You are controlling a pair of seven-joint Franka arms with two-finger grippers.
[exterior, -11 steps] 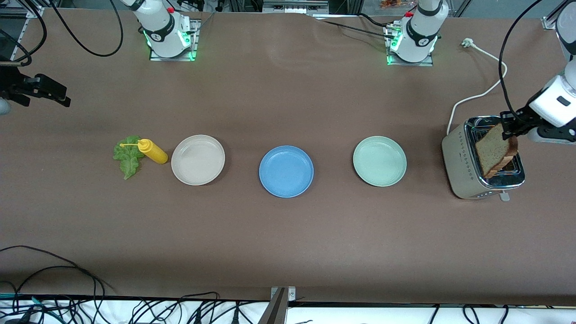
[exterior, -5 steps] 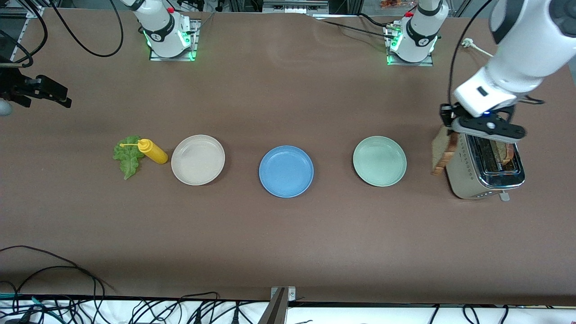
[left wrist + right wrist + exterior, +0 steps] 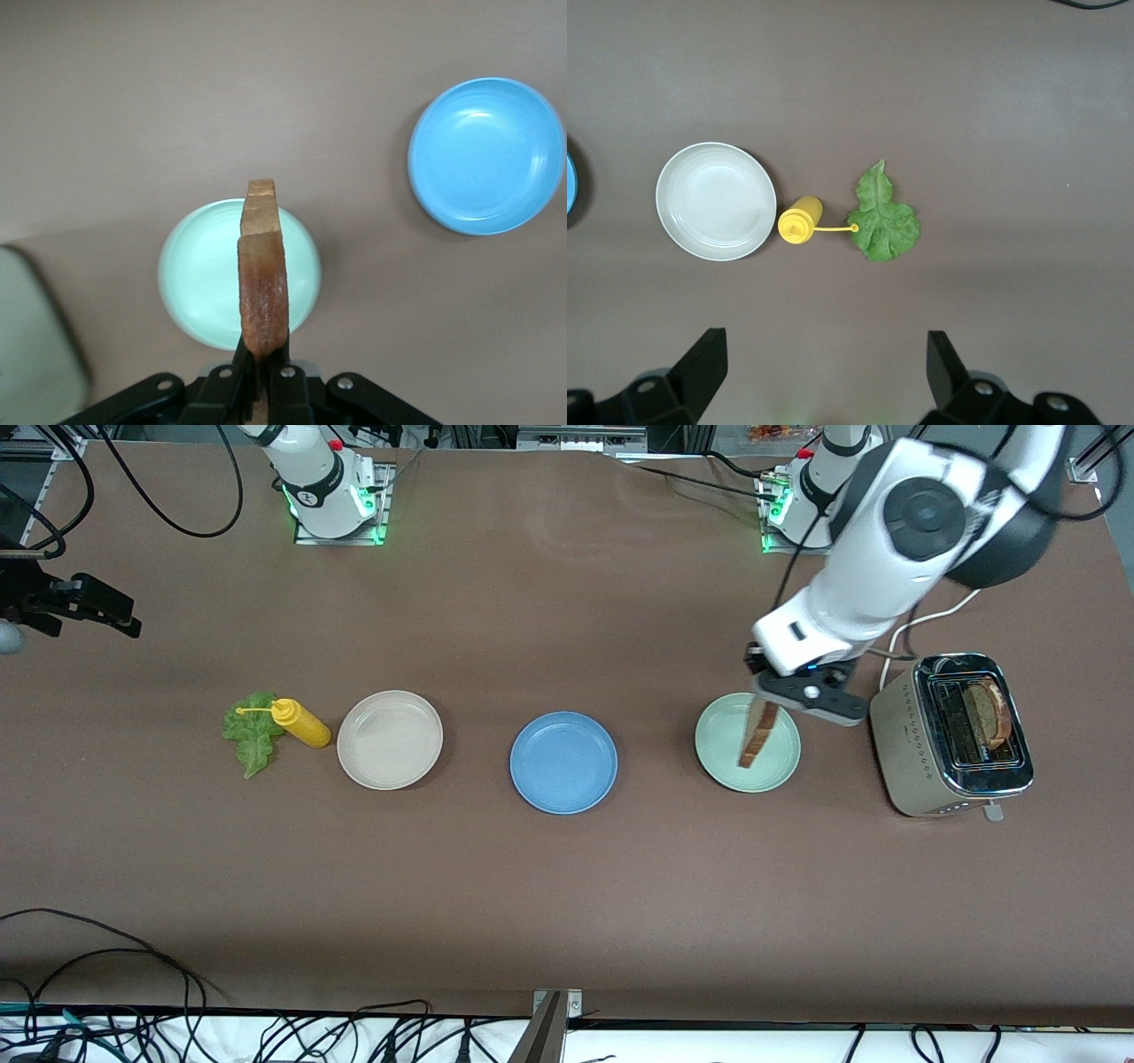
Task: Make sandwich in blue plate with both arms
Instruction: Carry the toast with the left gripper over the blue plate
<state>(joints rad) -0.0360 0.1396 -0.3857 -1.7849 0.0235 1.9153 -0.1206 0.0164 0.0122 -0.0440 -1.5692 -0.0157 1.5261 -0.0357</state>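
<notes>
Holding a bread slice (image 3: 757, 737) edge-up in my left pincer (image 3: 769, 707), clamped on its upper crust, slice hanging vertical over the mint-green plate (image 3: 719, 746). In the left wrist view the slice (image 3: 262, 274) stands straight out from my fingers (image 3: 237, 376), thin edge toward the camera, green plate (image 3: 199, 283) under it, blue plate (image 3: 487, 155) off to one side and apart from the green one. Blue plate (image 3: 563, 762) sits bare at mid-surface, between the cream plate (image 3: 390, 740) and the mint-green plate, nothing on it yet. Second bread slice (image 3: 988, 713) sits in a slot of the toaster (image 3: 904, 766), at the left arm's end of the surface, just beside the green plate. Lettuce leaf (image 3: 251, 735) lies flat on the surface toward the right arm's end, yellow squeeze bottle (image 3: 301, 723) lying on its side between leaf and cream plate, its nozzle string reaching the leaf. My right pincer (image 3: 824, 372) waits up high over that end, fingers (image 3: 704, 363) spread wide, gripping nothing; the right wrist view looks down on cream plate (image 3: 716, 202), bottle (image 3: 800, 220) and leaf (image 3: 883, 226).
</notes>
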